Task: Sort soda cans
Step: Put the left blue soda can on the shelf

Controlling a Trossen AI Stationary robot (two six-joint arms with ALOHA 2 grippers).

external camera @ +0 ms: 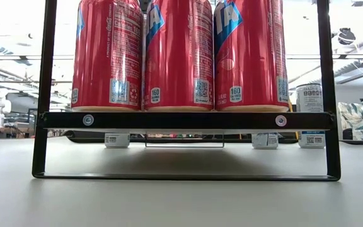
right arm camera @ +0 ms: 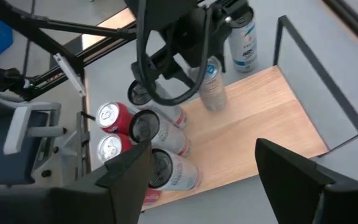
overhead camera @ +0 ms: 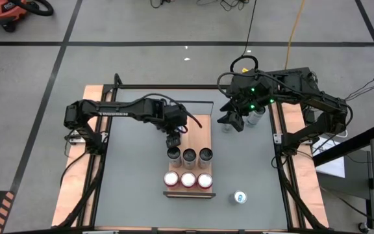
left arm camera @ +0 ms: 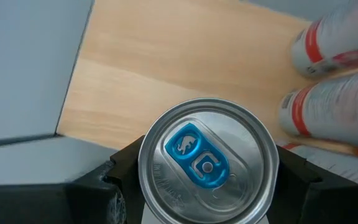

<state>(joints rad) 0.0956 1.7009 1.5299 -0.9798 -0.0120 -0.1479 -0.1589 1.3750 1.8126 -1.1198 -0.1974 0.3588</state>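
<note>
Left gripper [overhead camera: 173, 142] sits over the wooden tray [overhead camera: 200, 123], fingers clamped on the sides of a slim can with a blue tab [left arm camera: 207, 162], held upright. In the right wrist view that can [right arm camera: 212, 84] hangs just above or on the tray board; you can't tell contact from here. It's at the near-left end of the silver-grey row [overhead camera: 189, 156], which sits behind the three red cans [overhead camera: 187, 180] at the tray's front rail.

Right gripper [overhead camera: 234, 120] hovers near the table's far right, jaws apart, nothing between them. Its own view shows both fingers [right arm camera: 126, 177] spread with bare space in the gap. A couple of silver cans [overhead camera: 257, 116] stand just beside it. One silver-grey can [overhead camera: 239, 197] stands alone on the grey table [overhead camera: 135, 188], front right, apart from the tray.

Handling, as a judgement: thin aluminium walls, stiff if full, dent easily if empty; can't tell which. Smooth printed sides look slippery, so squeeze mid-body across the width, not on the rim or the tab. Slim cans are tall for their base and tip easily, so set them down flat and let go straight. Neighbours stand close, so keep your fingers clear of them.
</note>
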